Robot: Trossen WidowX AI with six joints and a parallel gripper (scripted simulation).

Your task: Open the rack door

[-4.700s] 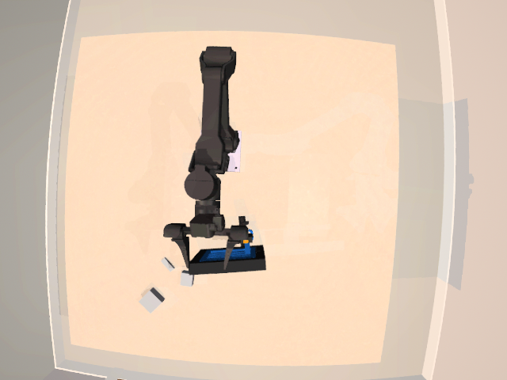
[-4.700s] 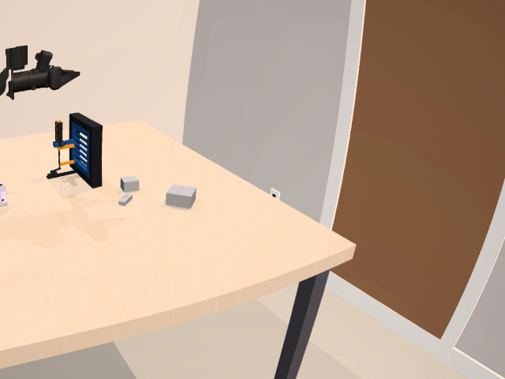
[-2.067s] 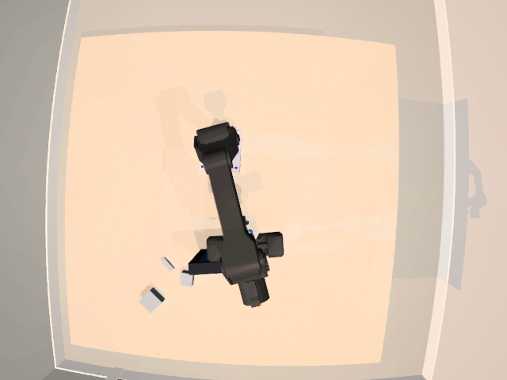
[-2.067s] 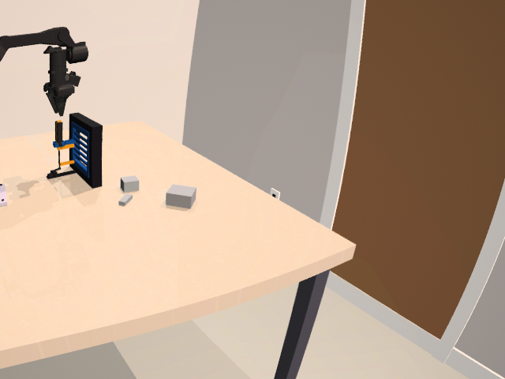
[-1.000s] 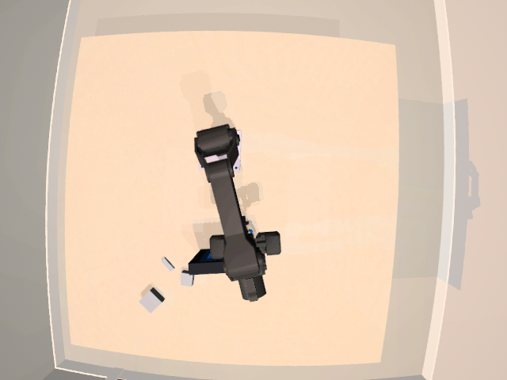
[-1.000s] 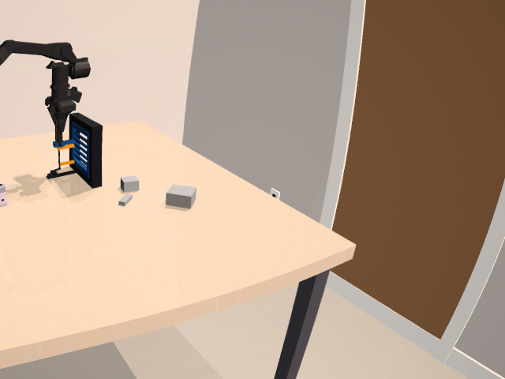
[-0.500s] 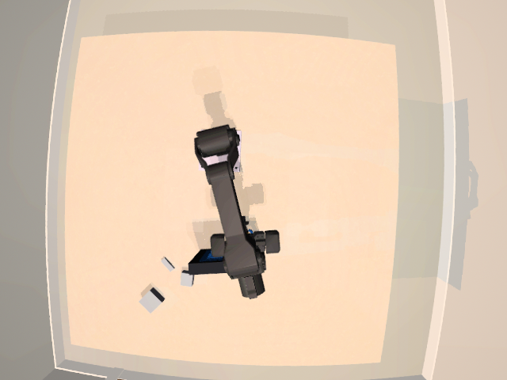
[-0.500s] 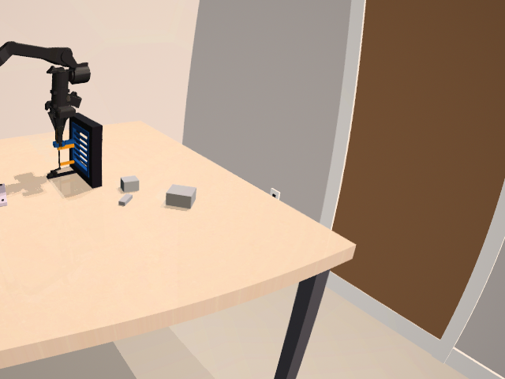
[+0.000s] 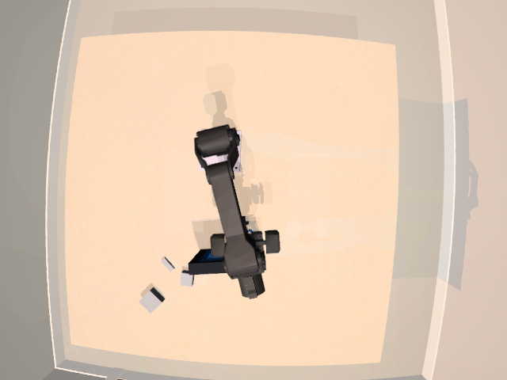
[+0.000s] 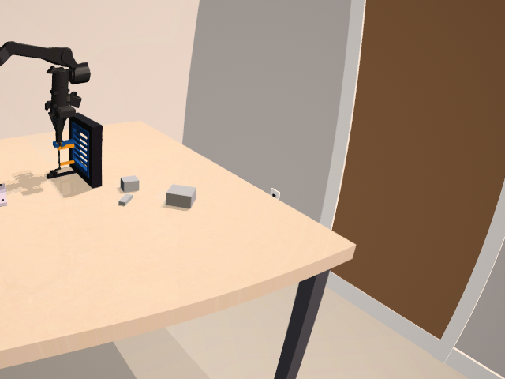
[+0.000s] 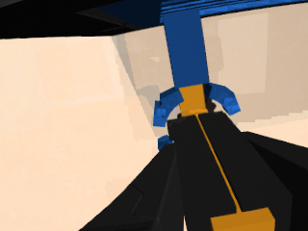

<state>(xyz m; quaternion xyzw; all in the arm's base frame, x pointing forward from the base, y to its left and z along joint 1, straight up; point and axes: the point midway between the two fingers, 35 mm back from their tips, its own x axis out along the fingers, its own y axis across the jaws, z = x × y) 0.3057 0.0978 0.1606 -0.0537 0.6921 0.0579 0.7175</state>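
The rack's black frame (image 9: 207,267) (image 10: 96,159) (image 11: 43,21) stands upright on the table. The blue slatted door (image 10: 82,165) (image 11: 250,7) sits flush in it, closed. The upright handle (image 11: 204,159), black halves with a thin orange line between them, stands out from the door on a blue bracket (image 11: 187,48). A blue ring piece (image 11: 223,97) curves around its far end. My gripper (image 10: 59,141) (image 11: 207,148) points straight down and is shut on the handle from both sides, pressing the halves nearly together. In the top view the arm hides the fingers and handle.
Three grey blocks lie beside the frame: a large one (image 9: 151,301) (image 10: 181,197), a smaller one (image 9: 187,279) (image 10: 129,184) close to the frame, and a thin one (image 9: 167,264) (image 10: 125,200). A pale base plate (image 9: 211,160) (image 10: 3,196) lies under the arm.
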